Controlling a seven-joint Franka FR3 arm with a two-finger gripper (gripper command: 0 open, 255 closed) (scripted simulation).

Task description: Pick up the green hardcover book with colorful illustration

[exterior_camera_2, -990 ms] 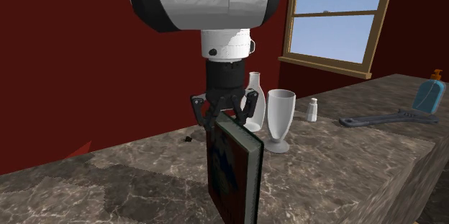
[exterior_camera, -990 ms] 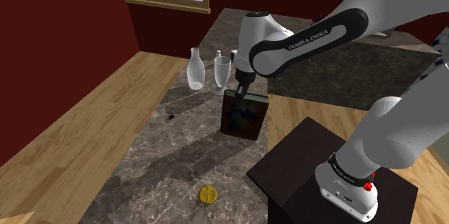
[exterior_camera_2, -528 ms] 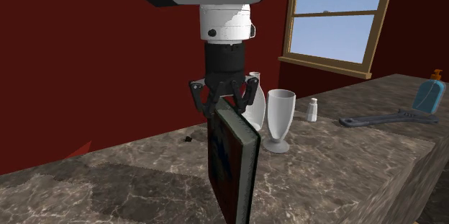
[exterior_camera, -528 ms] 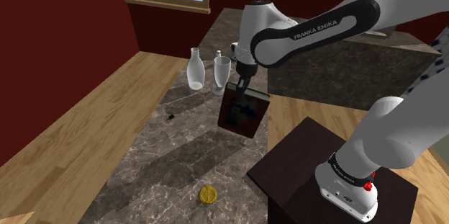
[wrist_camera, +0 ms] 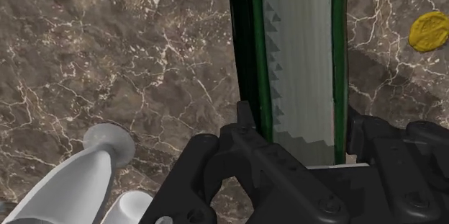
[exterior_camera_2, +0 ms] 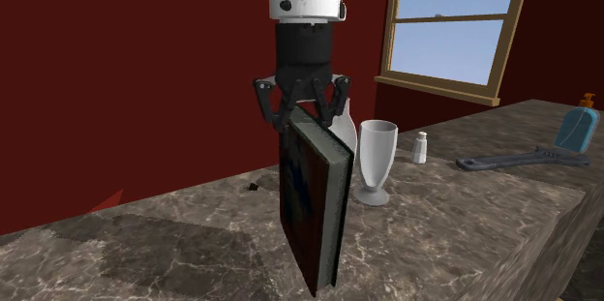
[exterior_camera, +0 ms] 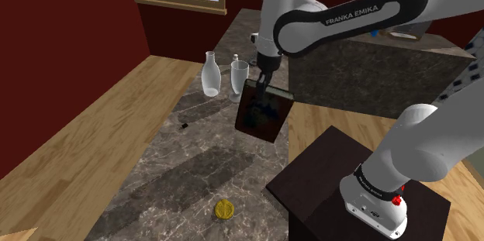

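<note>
**Book Held Up Over the Counter**

The black pincer [exterior_camera_2: 302, 120] was clamped tight on the top edge of the green book [exterior_camera_2: 310, 202]. The book hung right below it, in the air over the dark marble counter [exterior_camera_2: 455, 231]. Near the pincer stood a clear glass [exterior_camera_2: 376, 159] and a bottle [exterior_camera: 209, 75]. A small yellow thing [exterior_camera: 224, 209] lay well away from it on the counter. The walls [exterior_camera_2: 126, 67] were dark red, with a window [exterior_camera_2: 455, 18]. The floor [exterior_camera: 77, 131] was wooden.
</note>
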